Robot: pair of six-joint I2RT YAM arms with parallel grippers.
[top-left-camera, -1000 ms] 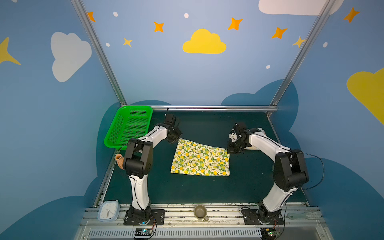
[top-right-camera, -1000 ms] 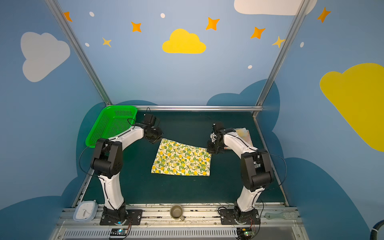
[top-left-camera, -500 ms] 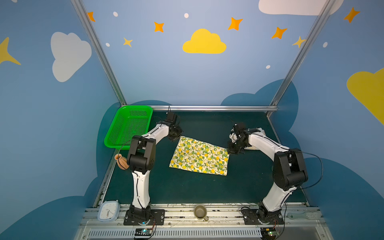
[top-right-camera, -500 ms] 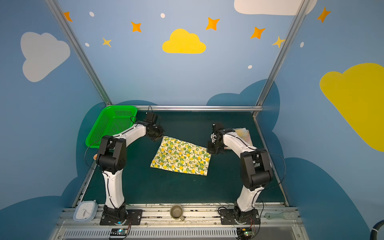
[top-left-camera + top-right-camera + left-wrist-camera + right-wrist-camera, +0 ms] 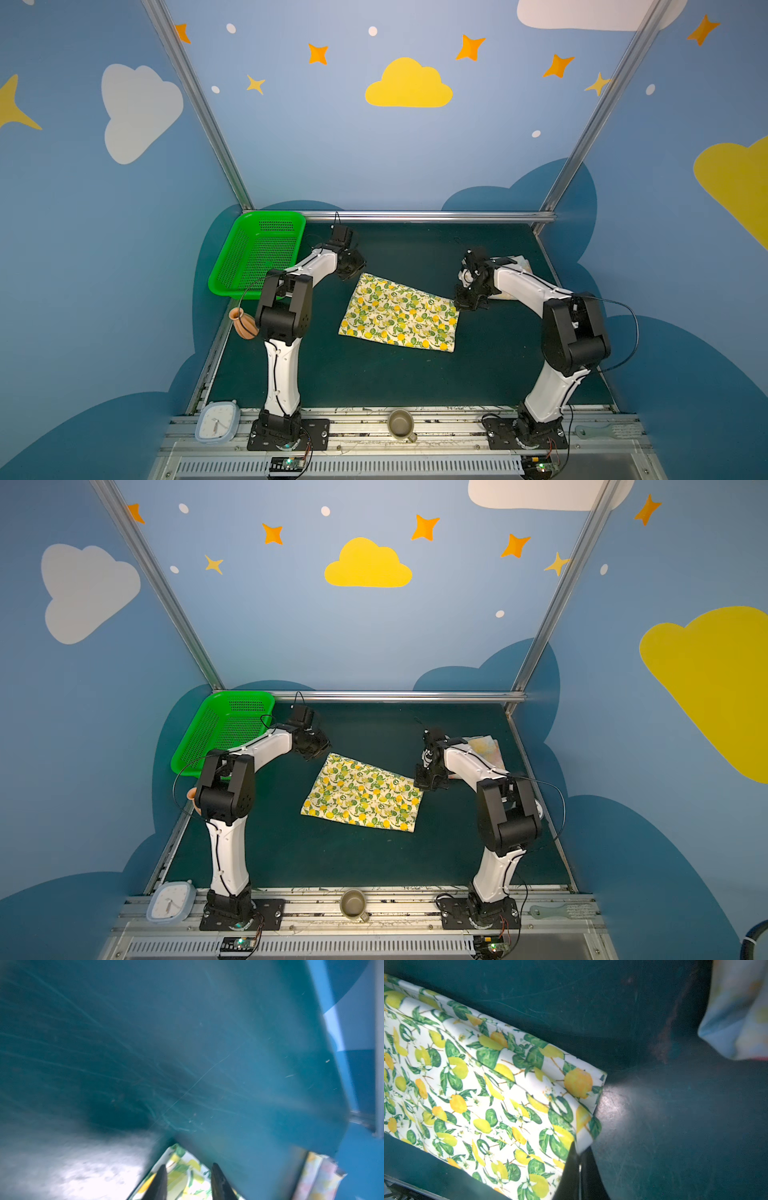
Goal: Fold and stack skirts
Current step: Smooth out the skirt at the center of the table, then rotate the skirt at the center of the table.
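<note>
The cream lemon-print skirt (image 5: 399, 316) (image 5: 361, 793) lies folded flat in the middle of the dark green mat. My left gripper (image 5: 356, 271) (image 5: 188, 1165) stands open at the skirt's far left corner (image 5: 182, 1167), and the cloth lies between its fingertips (image 5: 163, 1176). My right gripper (image 5: 465, 305) (image 5: 579, 1159) is shut on the far right corner of the lemon skirt (image 5: 488, 1095), with a white tip of cloth sticking out of the jaws. The pale floral skirt (image 5: 484, 746) (image 5: 741, 1012) lies folded by the right wall, partly behind the right arm.
A green mesh basket (image 5: 257, 253) leans in the far left corner. A brown vase (image 5: 243, 324) sits at the mat's left edge. On the front rail are a clock (image 5: 218, 424), a cup (image 5: 401, 424) and a pale utensil (image 5: 602, 432).
My left gripper has opened and let go of the skirt's far left corner. The skirt's far edge has shifted slightly toward the back wall. The right gripper keeps its grip.
</note>
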